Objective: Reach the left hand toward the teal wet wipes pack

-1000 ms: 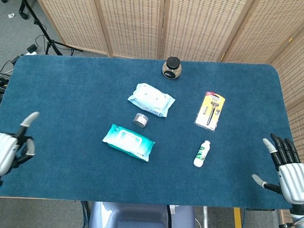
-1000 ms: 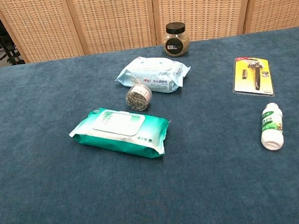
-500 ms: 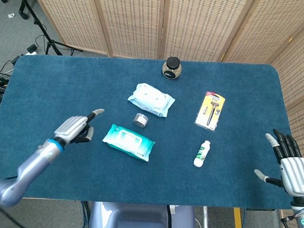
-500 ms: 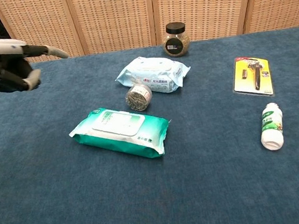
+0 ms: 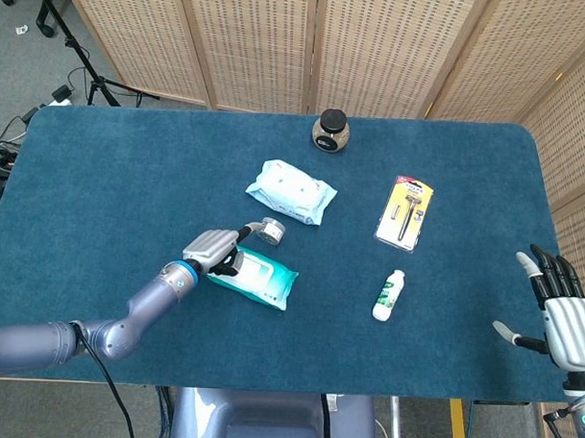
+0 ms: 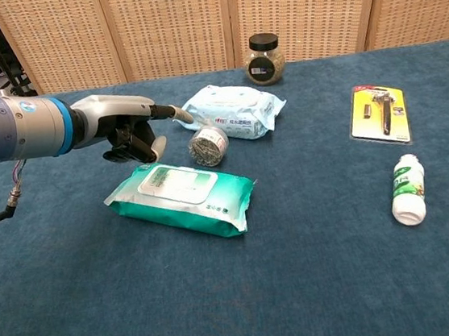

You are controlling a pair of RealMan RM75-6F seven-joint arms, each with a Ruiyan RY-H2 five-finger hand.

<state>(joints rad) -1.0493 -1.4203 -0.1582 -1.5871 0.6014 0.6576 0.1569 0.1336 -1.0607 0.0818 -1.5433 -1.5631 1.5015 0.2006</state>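
Note:
The teal wet wipes pack (image 5: pixel 260 277) (image 6: pixel 183 197) lies flat on the blue table, left of centre. My left hand (image 5: pixel 214 250) (image 6: pixel 127 130) hovers at the pack's far left end, overlapping that end in the head view and holding nothing. One finger stretches toward the small round tin (image 5: pixel 269 231) (image 6: pixel 207 145); the others bend loosely under the palm. My right hand (image 5: pixel 558 315) stays near the table's right front corner with its fingers spread and nothing in them. It shows only in the head view.
A pale blue wipes pack (image 5: pixel 291 191) (image 6: pixel 230 110) lies behind the tin. A black-lidded jar (image 5: pixel 330 131) (image 6: pixel 265 58) stands at the back edge. A yellow razor card (image 5: pixel 405 213) (image 6: pixel 378 112) and a small white bottle (image 5: pixel 389 294) (image 6: pixel 407 189) lie to the right.
My left arm has swung from the table's front left corner across to the teal pack's left end. The right hand has barely shifted. No object has moved.

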